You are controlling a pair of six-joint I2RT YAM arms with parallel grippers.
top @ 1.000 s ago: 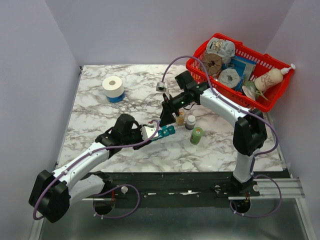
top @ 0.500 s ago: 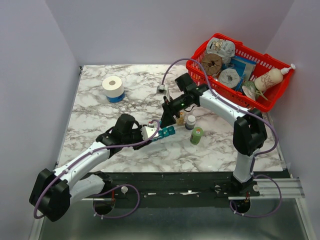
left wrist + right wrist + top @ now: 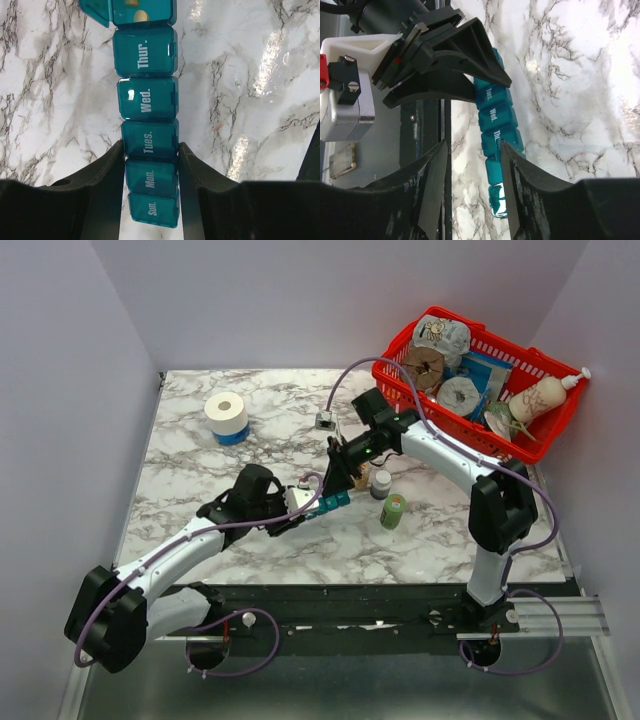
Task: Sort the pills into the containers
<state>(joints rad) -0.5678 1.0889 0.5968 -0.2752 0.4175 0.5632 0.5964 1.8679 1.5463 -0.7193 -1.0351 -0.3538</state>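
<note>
Open table [image 3: 200, 470] left of pill organiser [image 3: 333, 502], green bottle [image 3: 393, 511] near its right, right gripper [image 3: 336, 484] over its far end

Robot test bench, lab-type setup, not a home. Left arm [image 3: 170, 555] and right arm [image 3: 450, 455] bolted to black rail [image 3: 380, 625] at near edge, purple cables [image 3: 378, 360] looping loose. Plain pale walls [image 3: 300, 300] box in the bench. Marble-print tabletop [image 3: 200, 460]. Staged props: red basket [image 3: 400, 342] of mixed odds, tape roll [image 3: 226, 415], small bottles [image 3: 393, 511].
</note>
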